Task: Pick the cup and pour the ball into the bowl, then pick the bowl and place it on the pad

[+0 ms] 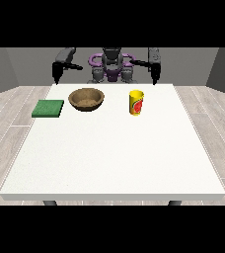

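Three things are sitting on the far part of the white desk (114, 158), in a loose row running from nine o'clock to three o'clock. Lying flat toward nine o'clock, overhanging the desk's edge at the view's left, is the green pad (48, 108). Just beside it, toward three o'clock and not touching it, the brown wooden bowl (87, 99) is resting upright with its mouth facing up. Well apart from the bowl, farther toward three o'clock, the yellow cup (136, 103) is standing upright, showing a red mark on its side; whether the ball is sitting inside it cannot be told from this view, since the cup's inside is hidden. The robot (111, 64) is standing at twelve o'clock behind the desk's far edge, with both arms bent out to the sides. The hand at the view's left (56, 76) is hanging over the far corner of the desk, at about eleven o'clock from the bowl, touching nothing. The hand at the view's right (155, 75) is hanging at about one o'clock from the cup, also well apart from it and holding nothing. Both hands are showing only as small dark shapes pointing downward, so I cannot tell whether their fingers are spread or pressed together.
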Robot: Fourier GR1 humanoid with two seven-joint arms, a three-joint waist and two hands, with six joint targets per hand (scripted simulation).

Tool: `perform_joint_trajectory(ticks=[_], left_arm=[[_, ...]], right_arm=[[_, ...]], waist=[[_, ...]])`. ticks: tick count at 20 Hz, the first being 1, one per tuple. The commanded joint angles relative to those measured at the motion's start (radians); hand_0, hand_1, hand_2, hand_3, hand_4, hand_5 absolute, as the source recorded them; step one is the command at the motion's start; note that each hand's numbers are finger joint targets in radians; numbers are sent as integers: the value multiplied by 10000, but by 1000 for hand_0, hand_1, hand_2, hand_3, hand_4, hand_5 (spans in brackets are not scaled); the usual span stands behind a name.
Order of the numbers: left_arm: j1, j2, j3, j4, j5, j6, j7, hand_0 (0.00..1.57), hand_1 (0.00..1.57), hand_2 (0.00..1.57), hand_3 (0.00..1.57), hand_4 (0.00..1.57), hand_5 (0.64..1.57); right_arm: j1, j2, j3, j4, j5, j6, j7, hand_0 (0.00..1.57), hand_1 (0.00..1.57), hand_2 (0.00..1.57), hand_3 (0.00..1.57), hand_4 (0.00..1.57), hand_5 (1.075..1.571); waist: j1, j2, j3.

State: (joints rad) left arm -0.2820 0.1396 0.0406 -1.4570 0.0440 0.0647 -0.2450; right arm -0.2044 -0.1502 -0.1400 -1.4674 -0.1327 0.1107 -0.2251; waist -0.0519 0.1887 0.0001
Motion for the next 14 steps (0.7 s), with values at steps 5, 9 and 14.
perform_joint_trajectory(ticks=[5,9,14], left_arm=[[-896,-510,181,2498,-651,564,-1707,0,0,0,0,0,1244],[-1148,-174,869,3879,-423,382,-2642,0,0,0,0,0,1233],[-1504,-560,861,4599,-391,507,-3517,0,0,0,0,0,1276]], right_arm=[[-450,38,-160,1148,237,-48,-886,0,0,0,0,0,1562],[-379,-471,-522,1497,-320,788,-912,0,0,0,0,0,1563],[-752,-1293,-1256,2524,-694,1574,-1696,0,0,0,0,0,1559]], waist=[[-220,253,-1],[-400,69,-3],[-389,553,-1]])
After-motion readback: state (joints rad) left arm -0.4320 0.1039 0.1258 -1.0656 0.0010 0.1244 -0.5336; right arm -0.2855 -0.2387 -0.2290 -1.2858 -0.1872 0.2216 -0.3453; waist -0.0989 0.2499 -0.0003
